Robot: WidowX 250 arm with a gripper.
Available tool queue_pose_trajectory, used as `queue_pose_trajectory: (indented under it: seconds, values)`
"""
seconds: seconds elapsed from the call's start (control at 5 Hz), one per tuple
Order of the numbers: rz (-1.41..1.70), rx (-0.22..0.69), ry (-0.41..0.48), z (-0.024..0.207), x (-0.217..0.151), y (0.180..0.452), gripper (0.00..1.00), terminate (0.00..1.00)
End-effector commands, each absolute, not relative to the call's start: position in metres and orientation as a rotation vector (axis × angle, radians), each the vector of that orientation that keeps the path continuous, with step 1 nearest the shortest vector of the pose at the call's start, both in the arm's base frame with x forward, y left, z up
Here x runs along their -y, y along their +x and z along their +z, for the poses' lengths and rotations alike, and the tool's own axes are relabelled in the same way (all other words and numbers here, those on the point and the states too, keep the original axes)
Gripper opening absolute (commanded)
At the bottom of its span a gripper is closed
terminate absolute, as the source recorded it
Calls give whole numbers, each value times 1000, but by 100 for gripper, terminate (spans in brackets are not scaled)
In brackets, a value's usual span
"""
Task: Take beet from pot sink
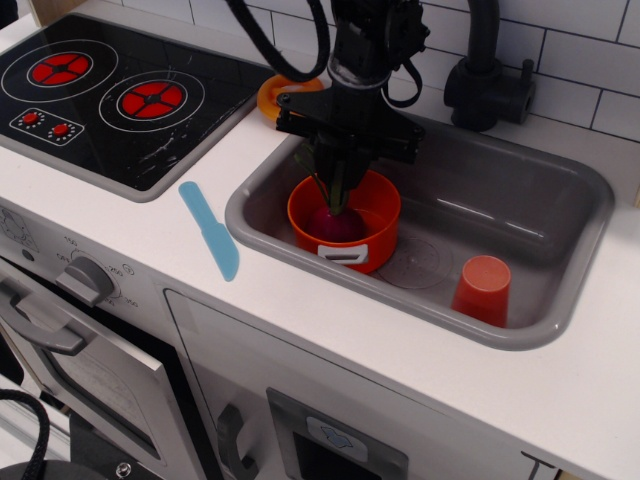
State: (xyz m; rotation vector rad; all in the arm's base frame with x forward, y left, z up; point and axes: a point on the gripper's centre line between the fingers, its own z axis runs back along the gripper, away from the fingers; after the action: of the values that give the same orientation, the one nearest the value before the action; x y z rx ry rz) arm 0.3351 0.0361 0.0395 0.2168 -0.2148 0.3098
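The beet sits in the orange-red pot, its magenta bulb low inside and its green stalks standing up. The pot stands at the left end of the grey sink. My black gripper hangs at a slight tilt over the pot. Its fingers are drawn together on the green stalks just above the pot's rim. The upper part of the stalks is hidden between the fingers. The bulb still rests in the pot.
A small orange-red cup stands at the sink's front right. A black faucet rises behind the sink. A flat orange ring disc lies behind the sink's left corner. A blue spatula lies on the counter beside the black stove.
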Motion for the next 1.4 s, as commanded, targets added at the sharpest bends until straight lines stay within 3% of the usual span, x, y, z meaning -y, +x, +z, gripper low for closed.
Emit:
queue_pose_trajectory:
  seconds: [0.0, 0.4, 0.6, 0.8, 1.2]
  values:
    - [421, 358, 219, 79, -42, 343, 0, 0]
    - [523, 388, 137, 141, -37, 335, 0, 0]
    - [488, 373, 80, 147, -8, 336, 0, 0]
    - [463, 369, 55, 136, 23, 343, 0, 0]
    - [422, 369, 88, 90, 70, 353, 0, 0]
